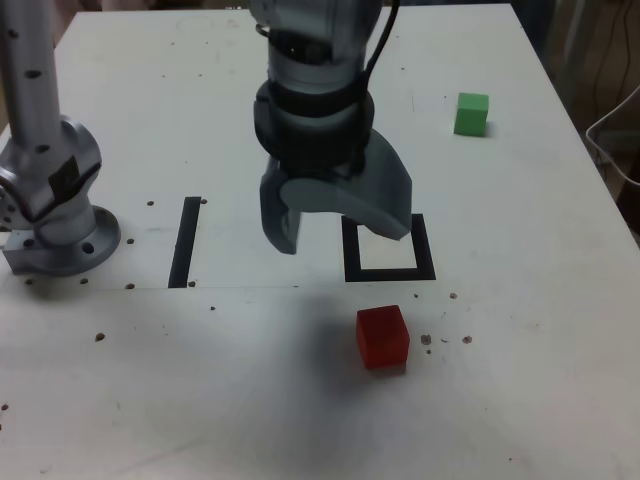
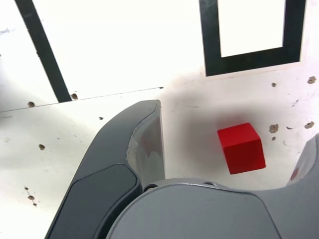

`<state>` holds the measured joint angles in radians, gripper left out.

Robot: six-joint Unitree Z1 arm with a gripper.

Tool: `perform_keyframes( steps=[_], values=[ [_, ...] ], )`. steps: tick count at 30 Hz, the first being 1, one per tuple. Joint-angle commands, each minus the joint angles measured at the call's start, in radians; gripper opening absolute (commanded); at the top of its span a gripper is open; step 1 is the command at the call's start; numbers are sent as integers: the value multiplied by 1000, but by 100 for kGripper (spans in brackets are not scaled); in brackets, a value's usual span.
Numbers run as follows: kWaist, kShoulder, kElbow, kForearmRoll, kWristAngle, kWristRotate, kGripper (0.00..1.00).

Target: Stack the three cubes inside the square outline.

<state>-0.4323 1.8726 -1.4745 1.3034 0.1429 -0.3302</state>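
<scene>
- I judge the step in hand to be the pick of the red cube (image 2: 241, 148), which sits on the worktop (image 1: 520, 400) just outside the square outline (image 1: 389, 250), on the side nearer the exterior camera and apart from its border.
- To do it well, I should centre the cube between my jaws before lowering; in the wrist view it lies nearer one jaw than the other.
- The cube sits slightly turned against the outline's edges, so I should rotate my wrist until the jaws face two flat sides.
- The square outline is empty, so this cube would form the base.
- The green cube (image 1: 472, 113) rests well apart, toward the far edge; I see no yellow one.
- My gripper (image 1: 340, 225) hangs above the worktop beside the outline, pointing down, jaws spread wide and holding nothing.
</scene>
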Motion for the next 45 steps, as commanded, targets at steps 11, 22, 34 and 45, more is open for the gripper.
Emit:
perform_keyframes(
  steps=[11,22,34,45],
  values=[
    [-43,122,-135,57,-57,-27,98],
    [-38,193,-151,29,-126,-70,96],
    [-12,243,-101,-46,-135,-66,92],
    [-11,247,-104,-62,-153,-36,87]
  ],
)
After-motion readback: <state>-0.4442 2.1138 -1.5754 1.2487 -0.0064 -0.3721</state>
